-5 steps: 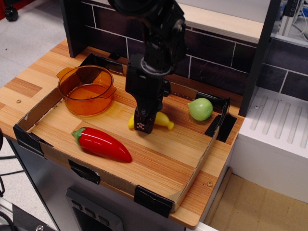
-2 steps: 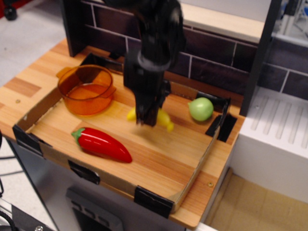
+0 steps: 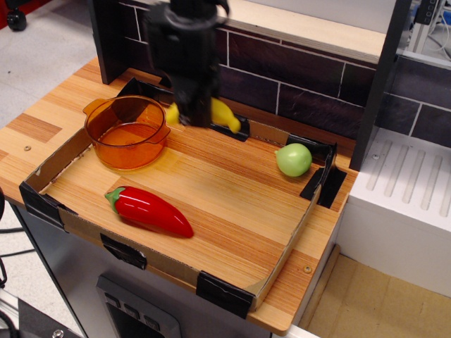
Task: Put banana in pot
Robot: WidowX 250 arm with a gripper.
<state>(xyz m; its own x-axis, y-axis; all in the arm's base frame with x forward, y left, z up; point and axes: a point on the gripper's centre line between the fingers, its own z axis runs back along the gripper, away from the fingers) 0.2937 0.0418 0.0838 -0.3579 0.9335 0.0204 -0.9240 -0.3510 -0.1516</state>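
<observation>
My gripper (image 3: 192,116) is clamped on the banana (image 3: 220,114), held clear of the bench (image 3: 232,211) — just right of the pot (image 3: 127,131). Grasp and lift done; carrying over the pot and releasing remain — pot empty

Wooden table (image 3: 232,232) edged with cardboard, orange pot (image 3: 127,132) back left, red pepper (image 3: 149,210) front, green fruit (image 3: 293,160) right

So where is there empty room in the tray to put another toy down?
The biggest bare patch is the tray's middle and front right, between the pepper and the green fruit. The back left is crowded: the pot sits there, with the tool holding the banana beside it.
</observation>
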